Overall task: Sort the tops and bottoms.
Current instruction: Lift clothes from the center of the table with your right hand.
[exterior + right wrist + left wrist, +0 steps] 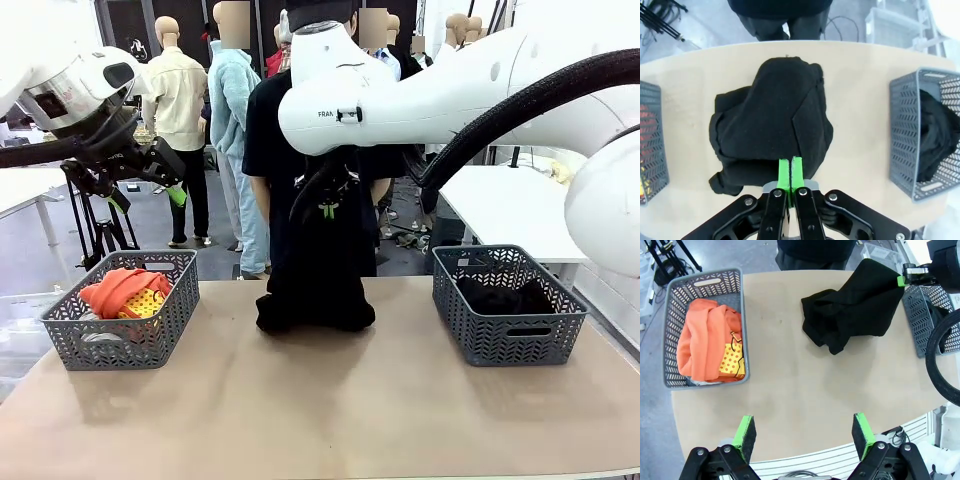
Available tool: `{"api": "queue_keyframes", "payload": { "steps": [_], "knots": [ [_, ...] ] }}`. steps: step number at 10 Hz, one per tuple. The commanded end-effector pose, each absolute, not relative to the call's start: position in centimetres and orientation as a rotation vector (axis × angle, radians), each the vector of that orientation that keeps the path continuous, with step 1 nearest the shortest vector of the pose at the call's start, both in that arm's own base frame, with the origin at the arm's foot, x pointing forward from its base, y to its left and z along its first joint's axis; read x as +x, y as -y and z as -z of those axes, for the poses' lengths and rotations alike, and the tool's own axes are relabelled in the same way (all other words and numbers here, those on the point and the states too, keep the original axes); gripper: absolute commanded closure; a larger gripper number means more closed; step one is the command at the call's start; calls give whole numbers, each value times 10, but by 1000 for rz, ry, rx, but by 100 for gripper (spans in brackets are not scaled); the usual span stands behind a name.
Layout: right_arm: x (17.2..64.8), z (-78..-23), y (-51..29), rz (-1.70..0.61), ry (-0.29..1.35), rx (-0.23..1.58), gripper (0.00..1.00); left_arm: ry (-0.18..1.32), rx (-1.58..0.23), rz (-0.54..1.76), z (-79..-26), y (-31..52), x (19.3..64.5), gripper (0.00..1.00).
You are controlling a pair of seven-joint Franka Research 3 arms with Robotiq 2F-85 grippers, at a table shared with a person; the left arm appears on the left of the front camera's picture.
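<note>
- At the table's nine o'clock side, a grey basket (122, 310) is seen in the front view; an orange top (118, 287) with a yellow dotted patch is heaped in it, with a pale garment (100, 338) glimpsed through the wall beneath.
- In the left wrist view the same basket (704, 284) is placed at ten o'clock, and the orange top (702, 342) is spread across most of its inside.
- The left gripper (171, 182) is held high above that basket, at about ten o'clock in the front view; its green-padded fingers (745, 430) are spread wide apart and nothing is held between them.
- At the centre of the table (320, 400) a black garment (318, 270) is lifted by its top, while its lower folds are bunched on the tabletop.
- The right gripper (327, 208) is clamped on the upper edge of this black garment; in the right wrist view (790, 172) its green pads are pressed nearly together with cloth pinched between them.
- In the right wrist view the black garment (772, 125) is draped from twelve o'clock toward the gripper at six o'clock.
- Behind the garment, at the table's far edge, a person in dark clothes (275, 140) is stood.
- At the table's three o'clock side a second grey basket (508, 305) is set, well apart from the lifted garment; another black garment (500, 296) is already lying inside it.
- In the right wrist view this basket (927, 132) is found at three o'clock.
</note>
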State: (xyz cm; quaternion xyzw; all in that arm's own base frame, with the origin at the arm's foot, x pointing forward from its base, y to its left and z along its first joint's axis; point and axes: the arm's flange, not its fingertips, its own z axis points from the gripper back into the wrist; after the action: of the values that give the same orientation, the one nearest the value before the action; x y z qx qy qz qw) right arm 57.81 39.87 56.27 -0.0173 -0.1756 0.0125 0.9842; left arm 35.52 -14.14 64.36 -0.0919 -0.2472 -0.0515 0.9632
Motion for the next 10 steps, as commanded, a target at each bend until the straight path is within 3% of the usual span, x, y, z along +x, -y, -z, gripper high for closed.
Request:
{"api": "queue_keyframes", "payload": {
  "steps": [1,2,6,10],
  "knots": [
    [577,-565,-399,-26,357,-32,100,501,-191,108,-644,138,355,0],
    [573,-574,-397,-11,375,-38,100,501,-191,108,-644,138,355,0],
    [570,-700,-387,-12,627,-94,100,501,-191,108,-644,138,355,0],
    [564,-735,-404,-89,683,-42,100,501,-191,108,-644,138,355,0]
  ]
}}
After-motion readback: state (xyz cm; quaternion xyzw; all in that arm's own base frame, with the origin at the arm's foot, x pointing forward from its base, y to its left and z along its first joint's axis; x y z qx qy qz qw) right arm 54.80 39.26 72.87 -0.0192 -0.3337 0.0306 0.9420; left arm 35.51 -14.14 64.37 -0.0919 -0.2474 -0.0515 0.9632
